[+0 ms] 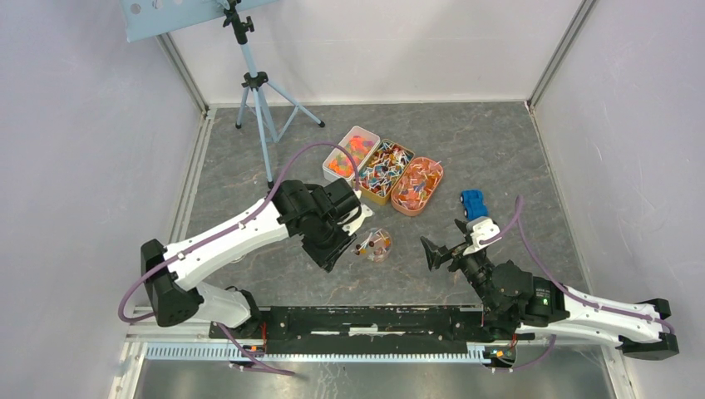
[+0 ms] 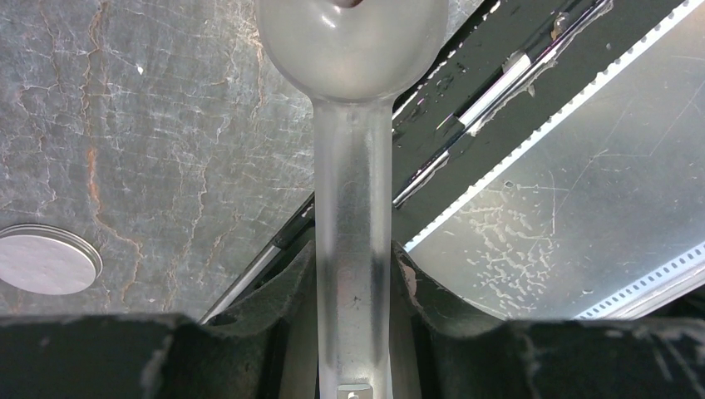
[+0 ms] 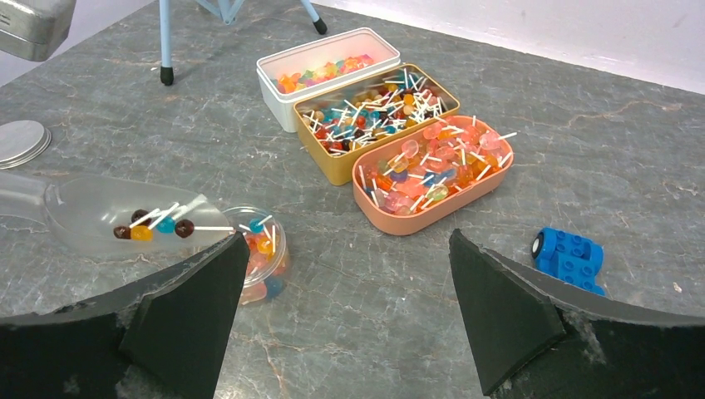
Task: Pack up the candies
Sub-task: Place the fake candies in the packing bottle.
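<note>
My left hand (image 1: 358, 221) pinching scoop (image 3: 91, 208); tip slow so candies (image 3: 154, 224) drop w/in jar (image 3: 264, 245), right hand (image 3: 347, 249) spread.

Colours on the grey table (image 1: 515, 158): boxes, candies (image 3: 432, 162), odd items.
Table: grey stone pattern, pale and rust veins. Far: white box (image 3: 274, 79), orange, red and pink candies; mustard box (image 3: 332, 166), mixed colours, white ends; salmon box (image 3: 416, 220), pink-orange. Near left: frosted clear scoop (image 3: 83, 208), brown, orange, teal pieces; clear jar (image 3: 266, 249), mixed. Right: blue toy car (image 3: 569, 256), black wheel. Far left: pale blue tripod (image 1: 259, 108). Left: silver lid (image 3: 18, 141).
</note>
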`<state>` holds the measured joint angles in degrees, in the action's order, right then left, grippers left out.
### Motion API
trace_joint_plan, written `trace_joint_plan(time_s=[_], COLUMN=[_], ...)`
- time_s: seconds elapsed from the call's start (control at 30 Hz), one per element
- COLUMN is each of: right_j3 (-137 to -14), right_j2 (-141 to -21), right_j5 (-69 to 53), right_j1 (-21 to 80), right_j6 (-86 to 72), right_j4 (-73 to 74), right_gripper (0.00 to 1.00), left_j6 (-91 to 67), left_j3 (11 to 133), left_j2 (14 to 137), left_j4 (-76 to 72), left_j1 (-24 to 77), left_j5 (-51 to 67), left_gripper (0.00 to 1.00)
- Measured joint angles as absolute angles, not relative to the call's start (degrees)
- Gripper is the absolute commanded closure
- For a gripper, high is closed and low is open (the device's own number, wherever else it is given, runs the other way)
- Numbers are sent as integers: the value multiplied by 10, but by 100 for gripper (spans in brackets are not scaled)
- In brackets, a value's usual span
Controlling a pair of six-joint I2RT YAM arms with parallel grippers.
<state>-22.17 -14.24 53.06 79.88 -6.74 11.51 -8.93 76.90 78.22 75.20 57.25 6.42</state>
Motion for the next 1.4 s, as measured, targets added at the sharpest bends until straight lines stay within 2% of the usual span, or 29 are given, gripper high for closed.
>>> trace_joint_plan(time_s=[1.4], right_j3=[-222], right_j2=[-127], right_j5=[532], right_j1=[799], right_j6=[-66], right_j4=[113], right_gripper=[2], left_j6=[-90], left_j3=[780], left_j2=[840], left_j4=[779], left_j1=[575], left_j5=[36], left_gripper=[98])
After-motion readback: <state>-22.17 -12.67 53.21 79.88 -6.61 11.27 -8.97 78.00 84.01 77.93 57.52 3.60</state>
